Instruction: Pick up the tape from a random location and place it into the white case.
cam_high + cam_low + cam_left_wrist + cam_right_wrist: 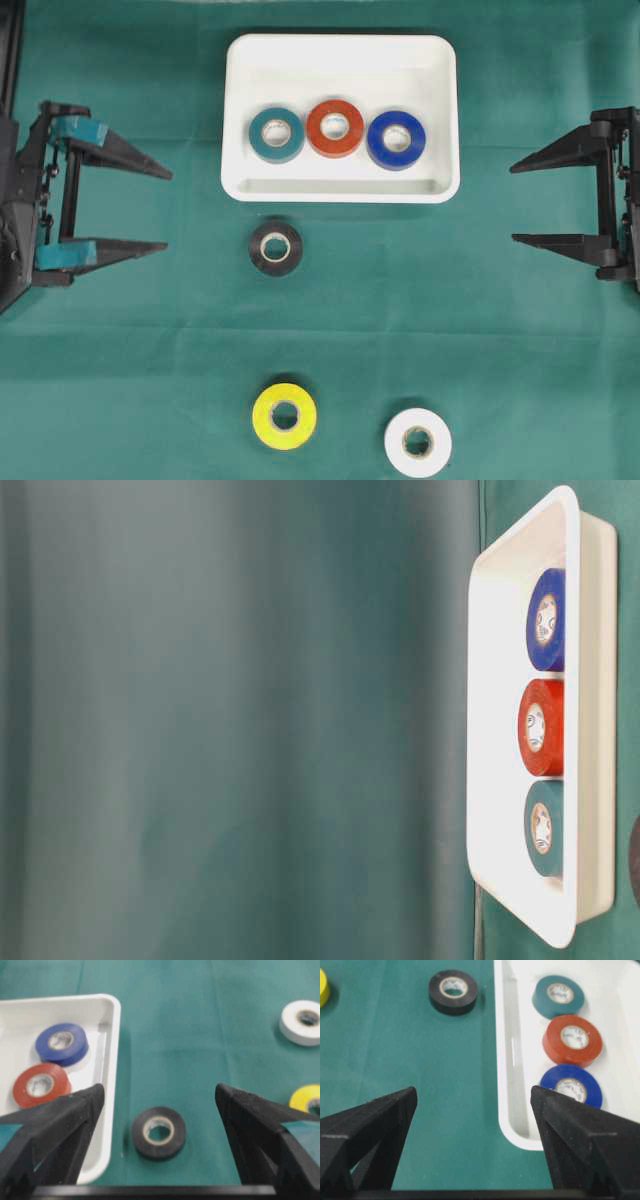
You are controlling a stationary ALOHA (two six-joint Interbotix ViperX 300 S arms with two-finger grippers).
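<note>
Black tape (159, 1133) lies flat on the cloth just ahead of and between the wide-open, empty left gripper (159, 1110) jaws, nearer than the likewise open right gripper (515, 203).

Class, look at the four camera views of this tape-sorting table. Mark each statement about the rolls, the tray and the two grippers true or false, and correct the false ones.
1. The shallow white plastic case holds three tape rolls. True.
2. The red tape roll lies between the teal tape roll and the blue tape roll. True.
3. The black tape roll lies inside the case. False: it lies on the green cloth, just outside the case's near rim.
4. The left gripper is shut on a roll. False: its jaws stand wide open and empty.
5. The yellow tape roll is stacked on the white tape roll. False: they lie apart on the cloth.
</note>
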